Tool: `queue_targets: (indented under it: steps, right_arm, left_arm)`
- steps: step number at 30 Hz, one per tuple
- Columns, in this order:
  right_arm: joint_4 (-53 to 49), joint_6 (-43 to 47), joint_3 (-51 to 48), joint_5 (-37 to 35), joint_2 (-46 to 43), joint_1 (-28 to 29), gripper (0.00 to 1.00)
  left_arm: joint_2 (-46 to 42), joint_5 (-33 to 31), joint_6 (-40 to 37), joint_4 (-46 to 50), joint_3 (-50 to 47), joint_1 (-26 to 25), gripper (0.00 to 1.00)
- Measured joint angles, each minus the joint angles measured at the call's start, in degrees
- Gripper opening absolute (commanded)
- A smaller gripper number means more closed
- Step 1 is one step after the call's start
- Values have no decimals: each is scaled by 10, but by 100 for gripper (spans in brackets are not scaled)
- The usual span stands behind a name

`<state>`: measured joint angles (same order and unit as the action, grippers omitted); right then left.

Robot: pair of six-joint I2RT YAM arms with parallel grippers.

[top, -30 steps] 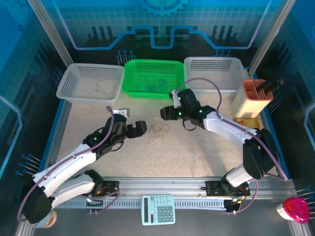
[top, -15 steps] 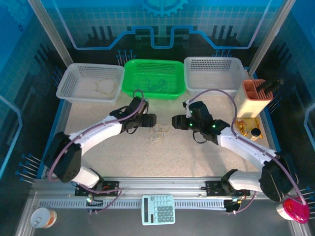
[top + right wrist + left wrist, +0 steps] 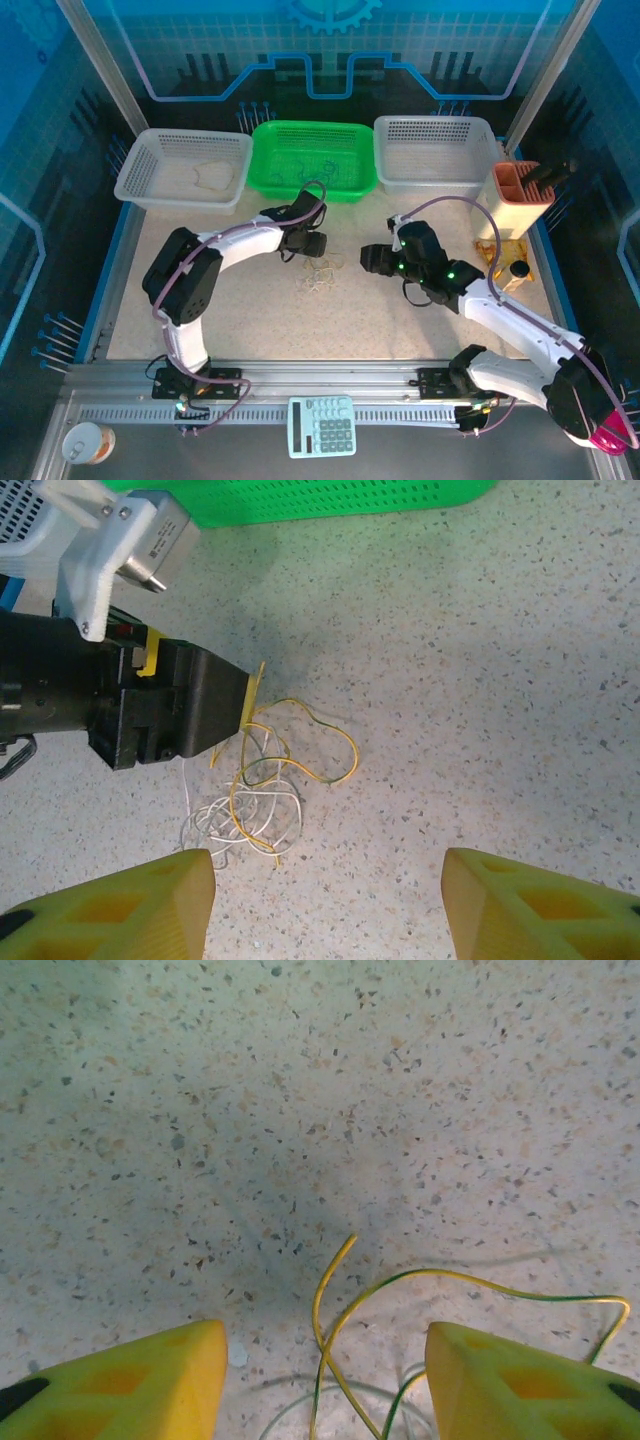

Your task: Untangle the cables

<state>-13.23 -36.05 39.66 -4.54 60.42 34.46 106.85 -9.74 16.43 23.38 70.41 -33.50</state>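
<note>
The cables (image 3: 318, 275) lie as a small tangle of yellow-green and white cords on the speckled table, in front of the green basket. My left gripper (image 3: 314, 243) hovers at the tangle's far edge. In the left wrist view its yellow fingers (image 3: 150, 1380) stand apart, and yellow-green loops of the cables (image 3: 330, 1300) run between them untouched. My right gripper (image 3: 372, 260) is to the right of the tangle, open and holding nothing. In the right wrist view the cables (image 3: 265, 780) lie ahead of its fingertips (image 3: 130, 905), under the left gripper's black body (image 3: 150, 715).
A green basket (image 3: 262, 165) at the back holds dark blue cords. White baskets stand to its left (image 3: 135, 170) and right (image 3: 435, 128). A beige and orange holder (image 3: 512, 200) stands at the right edge, and a calculator (image 3: 322, 425) lies on the front rail.
My left arm swung down and right to the tangle's far edge, and its jaws narrowed. My right gripper drew back to the right and toward the front, away from the tangle.
</note>
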Motion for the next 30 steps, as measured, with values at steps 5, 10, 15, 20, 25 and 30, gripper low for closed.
queue_targets:
  steps: [5, 10, 15, 20, 25, 30]
  right_arm:
    - [-2, -2, -5, 0, -2, 0, 62]
    - [-2, -4, -8, 0, -2, 0, 62]
    - [-2, -5, -9, 0, -2, 0, 62]
    - [-2, -4, -10, 2, -2, 0, 62]
    - [2, -4, -9, 7, -2, 0, 62]
    - [18, 3, -9, 22, 6, 0, 65]
  left_arm:
    - [26, -5, -4, 0, 14, 0, 48]
    - [39, -7, -6, 0, 26, 0, 41]
    - [49, -8, -6, -1, 31, 0, 36]
    - [58, -8, -5, -1, 31, 0, 27]
    - [59, -8, -11, -1, 31, 0, 7]
    - [47, -7, -18, 4, 31, 0, 0]
